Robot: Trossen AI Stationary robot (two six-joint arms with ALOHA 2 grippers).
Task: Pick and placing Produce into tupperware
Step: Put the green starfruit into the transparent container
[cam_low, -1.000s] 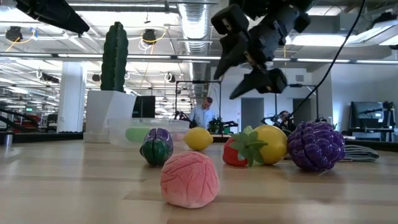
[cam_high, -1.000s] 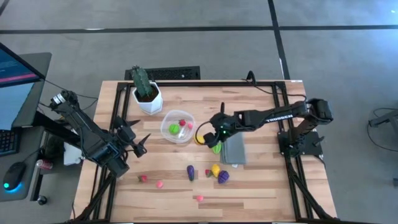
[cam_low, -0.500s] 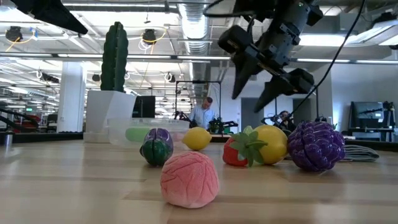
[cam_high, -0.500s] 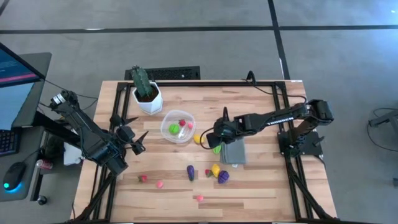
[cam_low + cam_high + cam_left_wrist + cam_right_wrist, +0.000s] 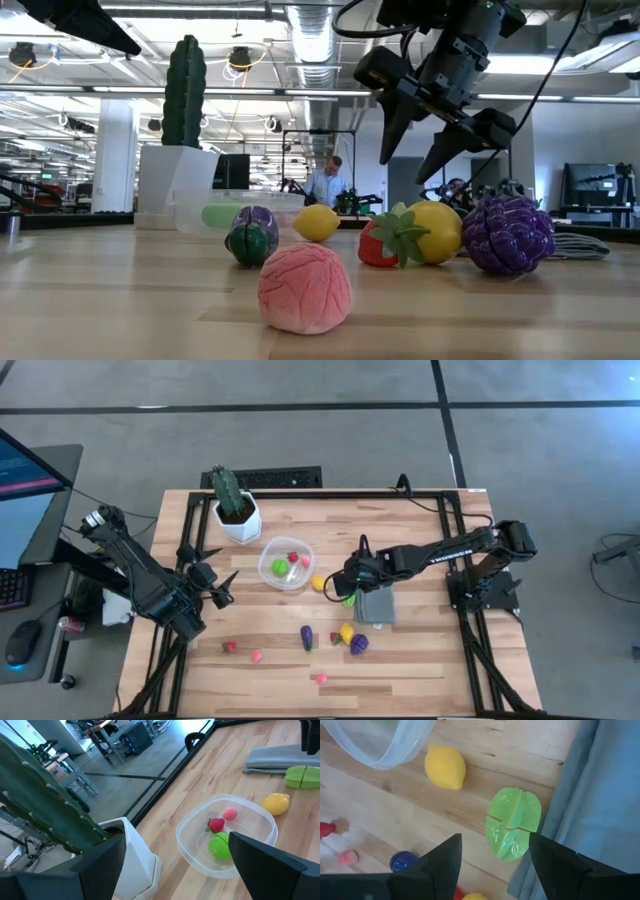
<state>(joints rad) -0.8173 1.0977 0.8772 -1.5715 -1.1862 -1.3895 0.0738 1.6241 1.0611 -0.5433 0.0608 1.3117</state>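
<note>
The clear round tupperware (image 5: 285, 565) (image 5: 225, 840) stands on the wooden table and holds a green, a red and a pink piece of produce. A yellow lemon (image 5: 445, 766) and a light green piece (image 5: 513, 822) lie just right of it, the green one at the edge of the grey cloth (image 5: 600, 810). My right gripper (image 5: 337, 586) (image 5: 407, 168) hangs open above the green piece, pointing steeply down and touching nothing. My left gripper (image 5: 220, 585) waits open at the table's left side, facing the tupperware.
A green cactus in a white pot (image 5: 235, 510) stands at the far left. More produce lies toward the near edge: a dark purple piece (image 5: 307, 637), a yellow one (image 5: 346, 632), purple grapes (image 5: 357, 645), two red ones (image 5: 230, 647) and two pink ones (image 5: 257, 655) (image 5: 321, 679).
My right gripper has rolled at the wrist and tipped further down, shifting a little to the right over the green piece; its fingers have stayed apart. No produce has moved.
</note>
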